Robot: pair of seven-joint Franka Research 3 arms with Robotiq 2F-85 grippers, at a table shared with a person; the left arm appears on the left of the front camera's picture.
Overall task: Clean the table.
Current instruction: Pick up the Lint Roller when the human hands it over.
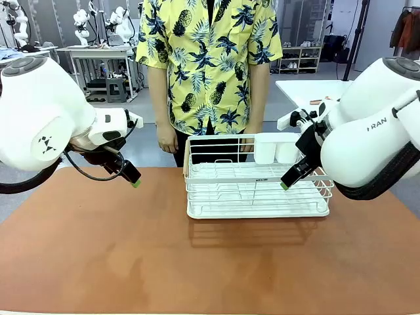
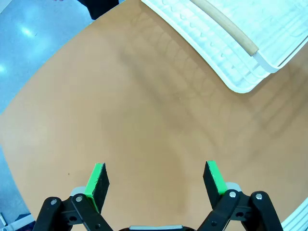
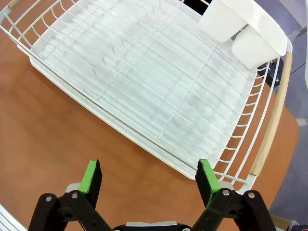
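Observation:
The reddish-brown table spreads across the front view, its top bare apart from a white wire dish rack at the far middle. My left gripper hangs above the table's left part, open, with nothing between its green pads; bare table lies under it. My right gripper hovers at the rack's right end, open as well. The right wrist view looks down past its pads at the rack and the table.
A person in a yellow pineapple-print shirt stands right behind the rack at the far edge. Two white cups hang on the rack's far wall, and it has wooden handles. A white-topped table stands behind on the right.

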